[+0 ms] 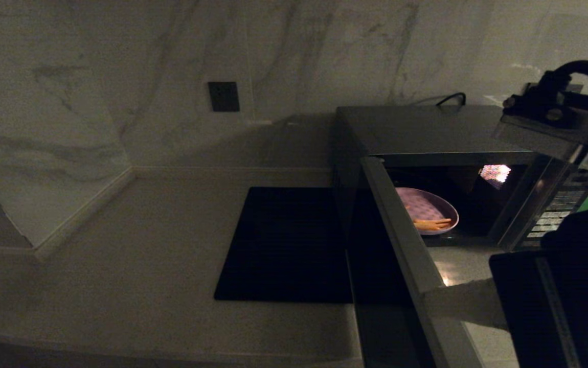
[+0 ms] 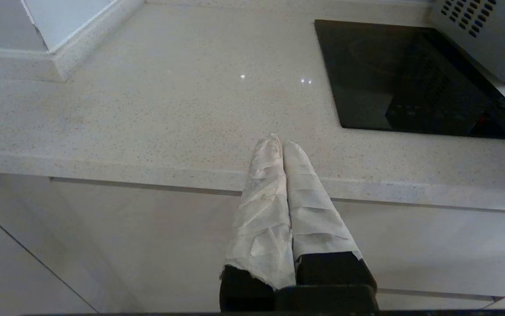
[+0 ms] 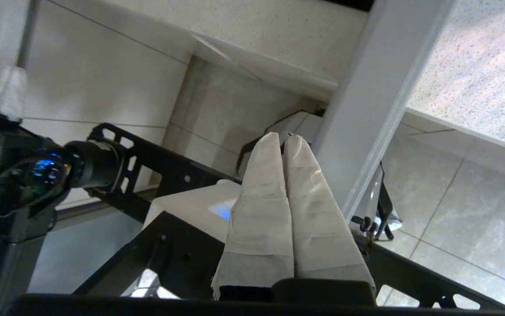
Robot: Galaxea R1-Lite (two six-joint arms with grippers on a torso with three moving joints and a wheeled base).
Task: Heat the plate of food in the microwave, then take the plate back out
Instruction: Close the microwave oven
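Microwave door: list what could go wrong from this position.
1. The microwave door stands wide open, swung out past the counter edge. The right gripper, shut, sits right beside the door's edge; a careless push could slam it or slip off.
2. The plate of food sits inside near the front opening, fries at its near rim; a jolt might shift them.
3. The left gripper, shut, hangs at the counter edge, too far away to help.

Both the left gripper (image 2: 281,142) and right gripper (image 3: 284,137) look pressed closed, empty.
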